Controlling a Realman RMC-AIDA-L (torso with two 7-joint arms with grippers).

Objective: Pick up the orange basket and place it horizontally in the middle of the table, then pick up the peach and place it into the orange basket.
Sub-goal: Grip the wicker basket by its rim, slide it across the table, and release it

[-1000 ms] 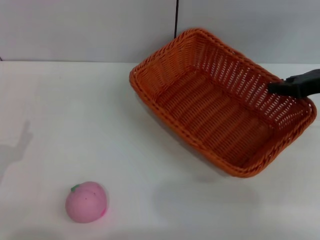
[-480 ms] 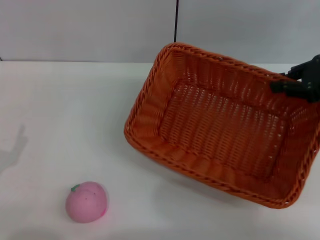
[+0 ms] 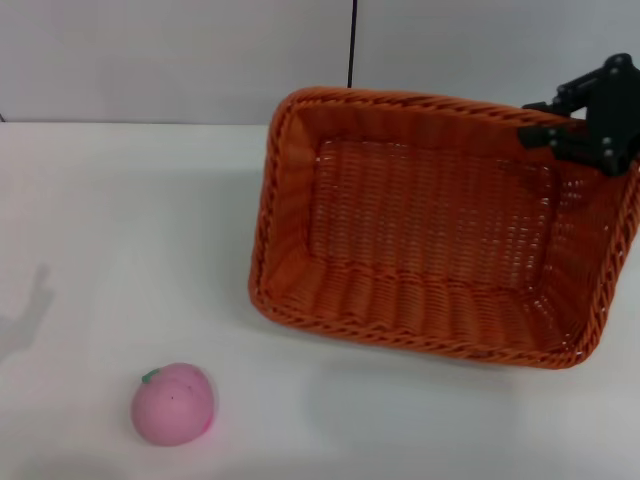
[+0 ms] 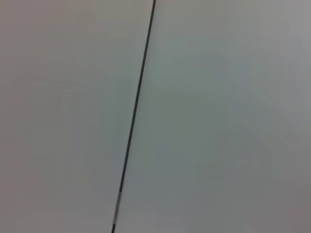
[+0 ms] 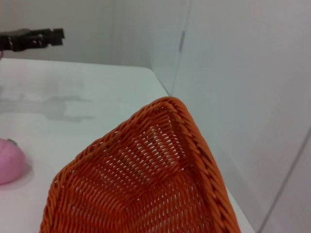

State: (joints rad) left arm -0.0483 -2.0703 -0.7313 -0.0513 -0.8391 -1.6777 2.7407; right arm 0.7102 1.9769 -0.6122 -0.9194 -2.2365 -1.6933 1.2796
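Observation:
The orange basket (image 3: 420,230) hangs tilted above the white table (image 3: 120,200), its open side facing me and its long side running left to right. A faint shadow lies on the table below it. My right gripper (image 3: 548,128) is shut on the basket's far right rim corner. The pink peach (image 3: 172,403) rests on the table at the front left, well apart from the basket. The right wrist view shows the basket's rim corner (image 5: 180,116) close up, an edge of the peach (image 5: 9,160), and my left gripper (image 5: 31,39) farther off, raised over the table's left side.
A grey wall (image 3: 180,60) with a dark vertical seam (image 3: 353,45) stands behind the table. The left arm's shadow (image 3: 30,310) falls on the table's left edge. The left wrist view shows only that wall (image 4: 218,116).
The basket has swung from a diagonal pose to lie nearly left-to-right, its near side shifting toward the front. My right gripper has risen and moved back with the rim. The peach has not moved.

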